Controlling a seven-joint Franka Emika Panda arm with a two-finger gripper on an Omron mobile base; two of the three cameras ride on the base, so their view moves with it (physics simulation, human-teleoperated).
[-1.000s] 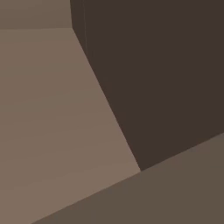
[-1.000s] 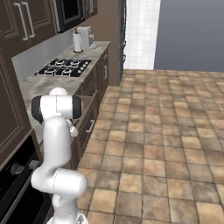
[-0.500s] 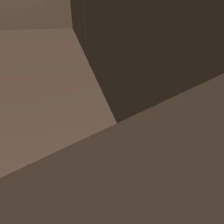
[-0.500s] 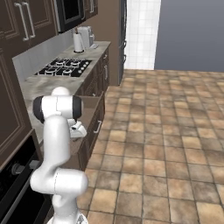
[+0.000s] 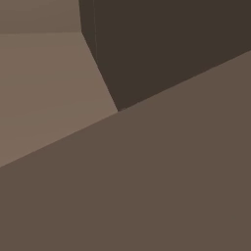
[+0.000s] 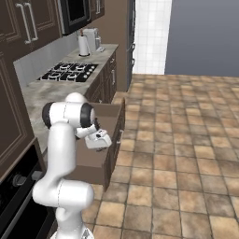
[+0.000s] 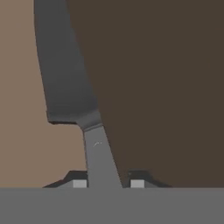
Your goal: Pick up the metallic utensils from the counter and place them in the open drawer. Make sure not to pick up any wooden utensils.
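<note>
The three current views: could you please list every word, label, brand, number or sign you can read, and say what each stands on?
None can be read. The knife, the open drawer, the stove and the cabinet doors carry no lettering. The appliances on the wall counter are too small to tell.

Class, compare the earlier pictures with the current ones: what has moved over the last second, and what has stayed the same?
The base has stayed still: both base views changed as the drawer was pulled further open. The gripper remains closed on the knife; nothing was released.

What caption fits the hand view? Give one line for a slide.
Knife held between the tool's fingertips, its grey blade pointing away over dark brown wood.
</note>
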